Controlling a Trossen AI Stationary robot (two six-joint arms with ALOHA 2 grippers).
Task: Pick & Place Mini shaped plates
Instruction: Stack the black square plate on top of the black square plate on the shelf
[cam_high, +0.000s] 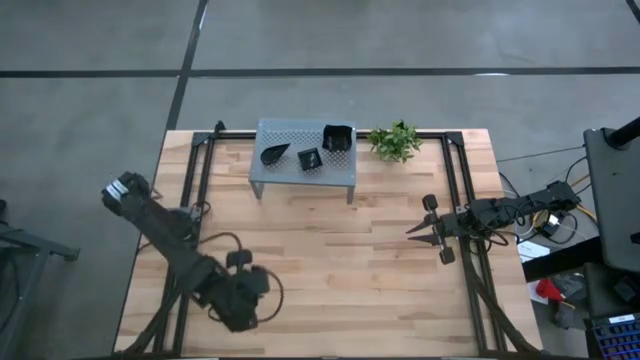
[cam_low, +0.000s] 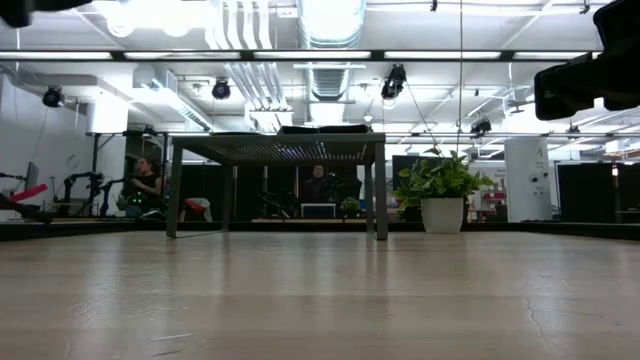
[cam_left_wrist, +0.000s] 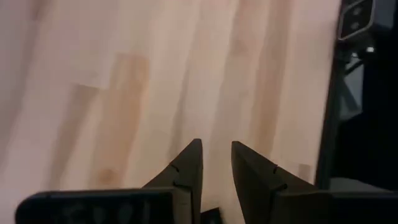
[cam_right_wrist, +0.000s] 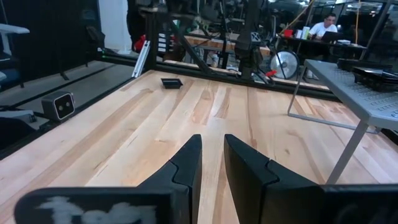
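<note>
Left gripper (cam_left_wrist: 214, 163): low in the high view's lower left, pointed down at bare table (cam_high: 330, 260). Jaws slightly parted, nothing between them.

Right gripper (cam_right_wrist: 211, 155): middle right of the high view, aimed level across the boards toward the left edge. Jaws a narrow slit apart, likewise empty.

Small black dish (cam_right_wrist: 171, 82): upper left of the right wrist view, lying flat on the wood near the table's far edge. Probably one of the mini shaped plates, though too small to tell its shape.

Shelf (cam_high: 290, 130): grey, perforated, top centre of the high view. Carries three plates well apart from both grippers: leaf-shaped plate (cam_high: 274, 153) on its left, tiny square plate (cam_high: 309, 159) in the middle, larger square plate (cam_high: 338, 138) at its upper right.

Plant (cam_high: 395, 141): just right of the shelf, not part of the job.

Step in hand, by judgement: reach for the next plate. To do it well, spread the jaws wider before descending, come straight down over one rim, pinch the edge rather than the glossy flat, and lift level.
</note>
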